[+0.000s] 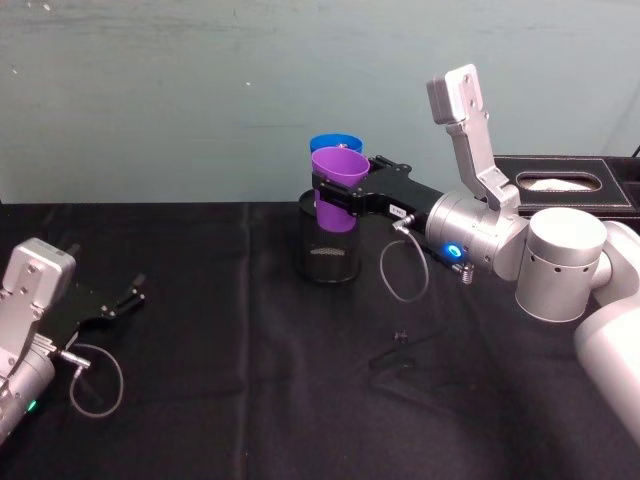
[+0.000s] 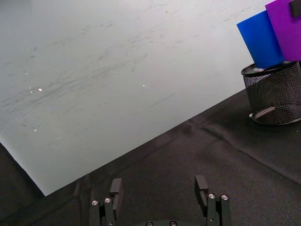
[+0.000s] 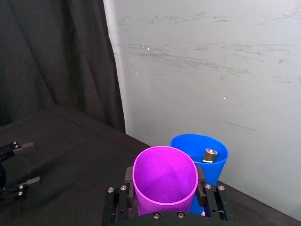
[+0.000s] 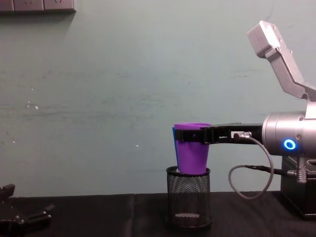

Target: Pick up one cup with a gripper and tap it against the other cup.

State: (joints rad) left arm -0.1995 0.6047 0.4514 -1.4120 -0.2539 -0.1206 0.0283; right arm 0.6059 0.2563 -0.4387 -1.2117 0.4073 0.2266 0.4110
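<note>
One cup hangs close above the mesh holder [image 1: 327,255]: the right gripper [image 1: 338,196] clamps the upright purple cup [image 1: 338,185], the blue cup [image 3: 209,160] standing on the holder just behind, perhaps touching. Left gripper [image 2: 160,190], well away, rests spread.

Purple cup [image 1: 339,176]; bright blue cup [image 1: 334,143]; black mesh holder [image 1: 326,258]; black cloth [image 1: 240,400]; grey-green wall [image 1: 200,90].
</note>
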